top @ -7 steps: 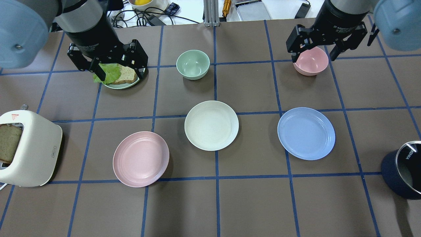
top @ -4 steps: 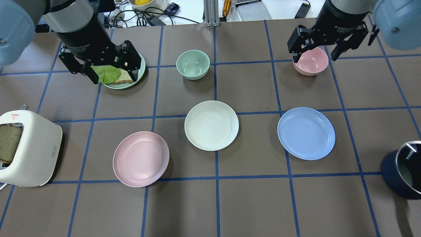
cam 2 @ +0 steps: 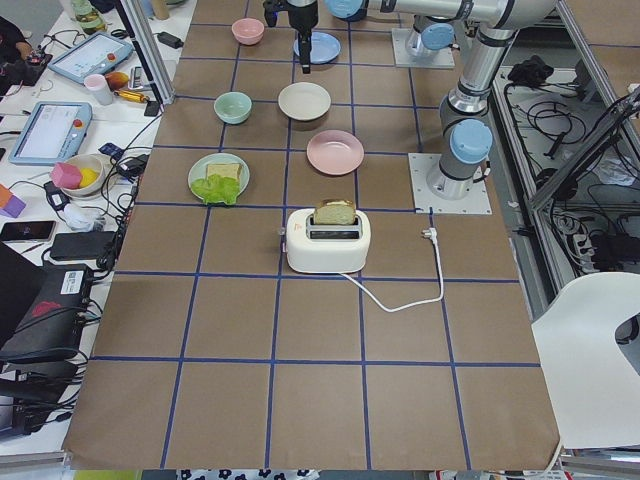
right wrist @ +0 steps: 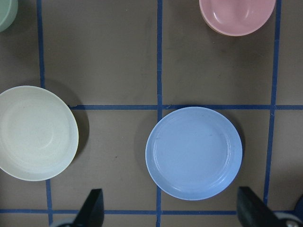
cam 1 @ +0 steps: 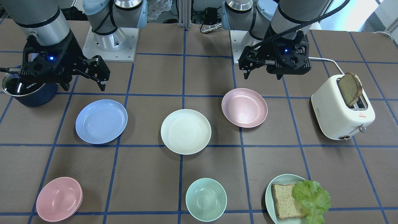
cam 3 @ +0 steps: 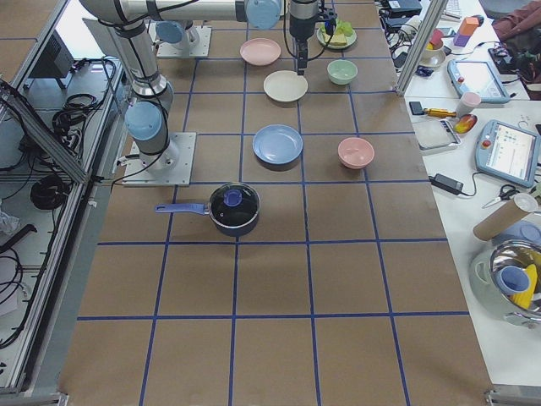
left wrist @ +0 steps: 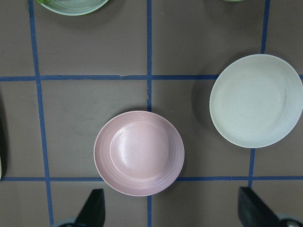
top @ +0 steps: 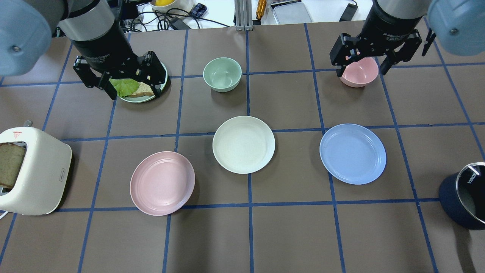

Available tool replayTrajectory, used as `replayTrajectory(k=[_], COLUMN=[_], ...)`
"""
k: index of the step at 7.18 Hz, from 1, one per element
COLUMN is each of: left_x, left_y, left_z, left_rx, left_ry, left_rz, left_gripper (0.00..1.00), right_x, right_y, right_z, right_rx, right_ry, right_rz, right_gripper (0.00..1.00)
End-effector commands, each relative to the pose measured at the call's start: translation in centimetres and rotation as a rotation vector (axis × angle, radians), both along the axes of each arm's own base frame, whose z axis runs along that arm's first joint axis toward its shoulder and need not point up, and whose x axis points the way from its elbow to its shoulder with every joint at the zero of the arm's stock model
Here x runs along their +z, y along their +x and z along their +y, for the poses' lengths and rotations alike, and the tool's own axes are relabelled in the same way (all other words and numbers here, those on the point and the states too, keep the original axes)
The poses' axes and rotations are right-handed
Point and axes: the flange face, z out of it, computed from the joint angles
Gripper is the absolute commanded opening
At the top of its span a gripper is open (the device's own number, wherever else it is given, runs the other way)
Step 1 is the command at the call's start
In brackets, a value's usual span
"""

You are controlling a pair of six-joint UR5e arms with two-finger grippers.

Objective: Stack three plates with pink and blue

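Pink plate [top: 162, 183]: matte, shallow, round, faintly ringed; flat on the brown table [top: 288, 235].
Cream plate [top: 243, 144]: same shape, between pink and blue, touching neither.
Blue plate [top: 352, 153]: same shape, on the robot's right.
Left gripper [top: 135, 92]: spread wide, empty, raised; pink plate below.
Right gripper [top: 362, 71]: spread wide, empty, raised; blue plate below.

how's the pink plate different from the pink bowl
The pink plate is shallow and wide; the pink bowl is deeper and narrower. The pink plate sits on the robot's left, nearer its base; the pink bowl sits on its right, farther out. Both are pale pink, upright and empty.
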Motion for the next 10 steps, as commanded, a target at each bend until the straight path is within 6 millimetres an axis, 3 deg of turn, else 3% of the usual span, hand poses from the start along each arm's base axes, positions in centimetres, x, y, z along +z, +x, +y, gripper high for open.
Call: replayTrajectory(k=[1, 3, 5, 7, 8, 9, 10], left_x=[-2.9, -11.7, -20.3, -27.3, -29.8, -30.6, -30.7], left_y=[-0.1, -0.4, -2.4, -3.0, -3.2, -3.6, -5.1], left_z=[-0.4, -0.5, 4.6, 10.4, 12.1, 12.7, 13.3], left_rx=[-0.017, -0.024, -0.059, -0.049, -0.032, -0.018, -0.058], left_ry=[0.05, 0.066, 0.07, -0.035, -0.03, -0.019, -0.039], left_rz=[-0.001, 0.0, -0.006, -0.01, -0.003, -0.009, -0.01], left_gripper=[1.0, 1.0, 1.0, 1.0, 1.0, 1.0, 0.93], right_x=[-4.8, -8.6, -14.5, -20.8, -23.3, -25.3, -26.9], right_y=[-1.6, -9.0, -12.2, -15.8, -16.6, -16.9, -17.2], right_z=[-2.9, -4.5, -2.9, -0.4, 0.7, 2.1, 2.8], right_rx=[-0.028, -0.143, -0.149, -0.13, -0.139, -0.155, -0.152], right_ry=[0.075, 0.147, 0.254, 0.226, 0.202, 0.198, 0.173], right_rz=[0.01, -0.025, -0.031, -0.062, -0.059, -0.061, -0.056], right_gripper=[1.0, 1.0, 1.0, 1.0, 1.0, 1.0, 1.0])
